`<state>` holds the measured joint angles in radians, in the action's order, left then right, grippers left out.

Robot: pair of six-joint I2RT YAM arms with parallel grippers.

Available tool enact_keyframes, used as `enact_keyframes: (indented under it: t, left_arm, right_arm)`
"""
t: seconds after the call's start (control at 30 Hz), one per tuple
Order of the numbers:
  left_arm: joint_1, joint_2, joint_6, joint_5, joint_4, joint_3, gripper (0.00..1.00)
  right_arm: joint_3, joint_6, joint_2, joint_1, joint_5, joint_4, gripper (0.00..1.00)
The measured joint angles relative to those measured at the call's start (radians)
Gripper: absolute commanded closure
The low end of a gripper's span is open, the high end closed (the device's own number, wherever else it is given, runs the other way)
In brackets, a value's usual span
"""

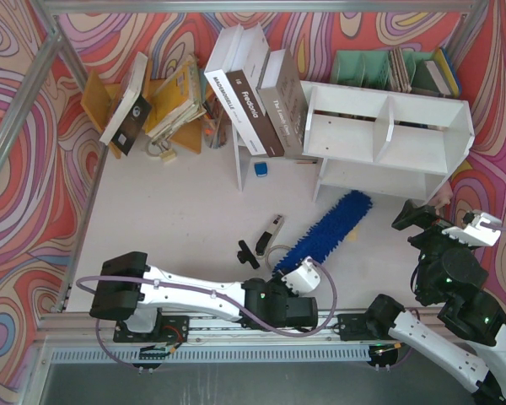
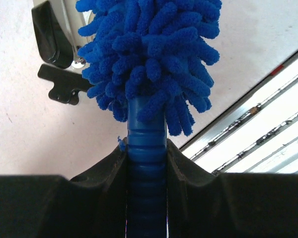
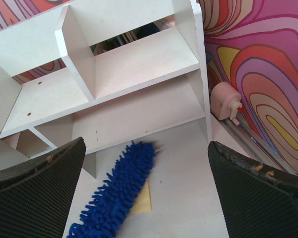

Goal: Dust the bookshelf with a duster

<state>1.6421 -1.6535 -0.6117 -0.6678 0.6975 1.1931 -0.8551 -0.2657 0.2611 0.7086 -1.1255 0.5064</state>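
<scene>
One shaggy bright-blue duster point(image 2: 149, 59) with noodle-like strands, ribbed handle.

Bright blue duster point(image 1: 325, 229); white bookshelf point(image 1: 422, 143); green file rack point(image 1: 360, 67); walls point(image 1: 17, 236) swirled red, pink, purple, yellow, outlined dark; off-white table point(image 1: 177, 211).

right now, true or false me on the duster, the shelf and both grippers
1. The left gripper is shut on the handle of the duster. True.
2. The right gripper grips the bookshelf. False: its jaws stand open and empty, in front of the shelf.
3. The duster's fluffy tip points toward the bookshelf. True.
4. The duster's head is inside a compartment. False: it is outside, in front of the shelf.
5. Both compartments are packed with books. False: both look empty.
</scene>
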Motion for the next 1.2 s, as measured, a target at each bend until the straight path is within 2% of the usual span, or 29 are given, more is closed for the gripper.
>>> enact_keyframes:
  t: [0.33, 0.6, 0.9, 1.2]
  left_arm:
    - [0.016, 0.103, 0.203, 0.035, -0.186, -0.004, 1.0]
    - [0.012, 0.11, 0.343, 0.081, -0.307, -0.004, 1.0]
    - [-0.011, 0.131, 0.345, 0.076, -0.333, -0.013, 1.0]
    - [-0.038, 0.3, 0.34, 0.077, -0.251, -0.098, 1.0]
  right_arm:
    - [0.0, 0.0, 0.0, 0.0, 0.0, 0.0, 0.01]
    - [0.0, 0.0, 0.0, 0.0, 0.0, 0.0, 0.01]
    - [0.0, 0.0, 0.0, 0.0, 0.0, 0.0, 0.01]
    - [0.0, 0.0, 0.0, 0.0, 0.0, 0.0, 0.01]
